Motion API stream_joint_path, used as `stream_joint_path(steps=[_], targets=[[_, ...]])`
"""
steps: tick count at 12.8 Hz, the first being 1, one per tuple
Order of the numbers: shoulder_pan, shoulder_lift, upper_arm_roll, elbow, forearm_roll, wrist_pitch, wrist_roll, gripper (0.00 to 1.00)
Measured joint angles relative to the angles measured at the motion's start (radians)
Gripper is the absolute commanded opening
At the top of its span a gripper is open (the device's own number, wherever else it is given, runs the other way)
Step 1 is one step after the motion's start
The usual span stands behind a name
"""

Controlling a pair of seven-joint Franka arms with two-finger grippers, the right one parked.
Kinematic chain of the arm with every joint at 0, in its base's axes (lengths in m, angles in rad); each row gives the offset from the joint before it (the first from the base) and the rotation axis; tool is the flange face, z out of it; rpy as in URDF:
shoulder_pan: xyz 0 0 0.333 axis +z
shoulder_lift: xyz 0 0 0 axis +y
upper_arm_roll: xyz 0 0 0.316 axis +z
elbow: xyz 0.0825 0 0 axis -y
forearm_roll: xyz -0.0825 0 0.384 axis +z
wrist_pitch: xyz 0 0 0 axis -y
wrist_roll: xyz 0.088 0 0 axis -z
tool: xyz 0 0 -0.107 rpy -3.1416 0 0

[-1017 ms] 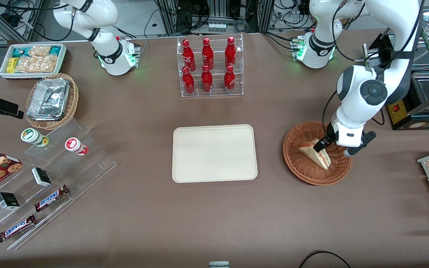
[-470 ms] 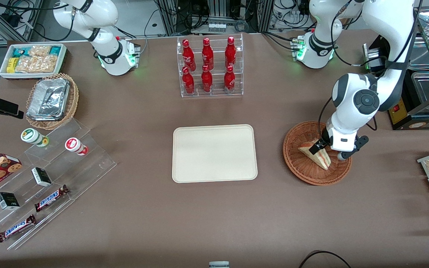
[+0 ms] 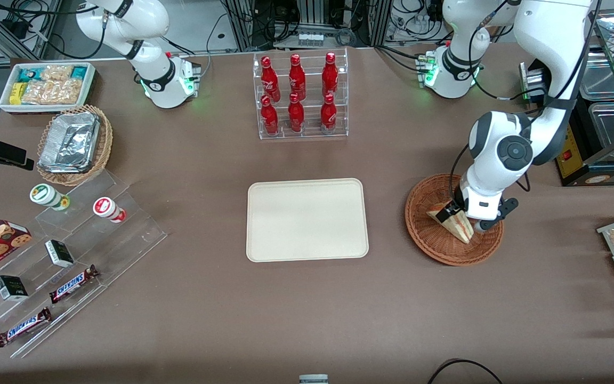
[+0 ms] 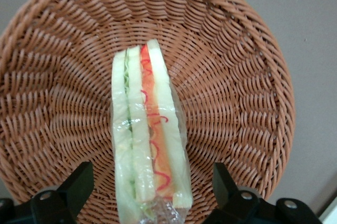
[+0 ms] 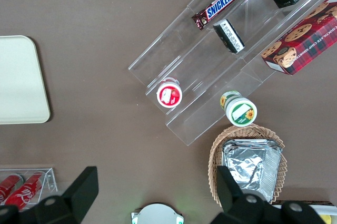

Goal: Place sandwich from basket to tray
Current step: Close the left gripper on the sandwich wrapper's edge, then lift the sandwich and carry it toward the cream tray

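- Triangular white-bread sandwich (image 4: 148, 139) with orange and green filling: I see it lying in the round reddish-brown wicker basket (image 3: 435, 248), out on the open bench under the working arm's end.
- Claw (image 4: 150, 195): fingers spread wide, straddling the sandwich, touching nothing.
- Advice: I should centre, close gently, then lift toward the cream rectangular tray (image 3: 307, 220).

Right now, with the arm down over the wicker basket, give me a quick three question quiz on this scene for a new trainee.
1. True or false: the sandwich already lies on the tray.
2. The gripper has its fingers: A) shut on the sandwich B) open on either side of it C) raised over the tray.
3. Fill in: the sandwich rests in the ____.

Key: 1 false; 2 B; 3 basket.
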Motion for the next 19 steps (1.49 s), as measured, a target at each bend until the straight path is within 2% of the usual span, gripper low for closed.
stream_joint_path(steps=[1, 2, 3, 4, 5, 12, 14, 16, 19], targets=[[-0.001, 0.006, -0.001, 0.000, 0.000, 0.001, 0.000, 1.00], [-0.001, 0.010, -0.001, 0.000, 0.000, 0.002, 0.000, 0.90], [-0.001, 0.013, -0.001, 0.000, 0.000, 0.003, 0.000, 0.64], [-0.001, 0.015, -0.001, 0.000, 0.003, 0.004, 0.000, 0.25], [-0.001, 0.017, -0.001, 0.000, 0.011, 0.004, 0.000, 0.00], [0.004, -0.011, 0.002, 0.054, 0.033, -0.029, -0.002, 0.00], [0.003, -0.057, 0.001, 0.174, 0.035, -0.205, -0.002, 0.00], [-0.013, -0.086, -0.003, 0.362, 0.039, -0.403, -0.001, 0.00], [-0.113, -0.075, -0.008, 0.572, 0.039, -0.542, -0.005, 0.00]])
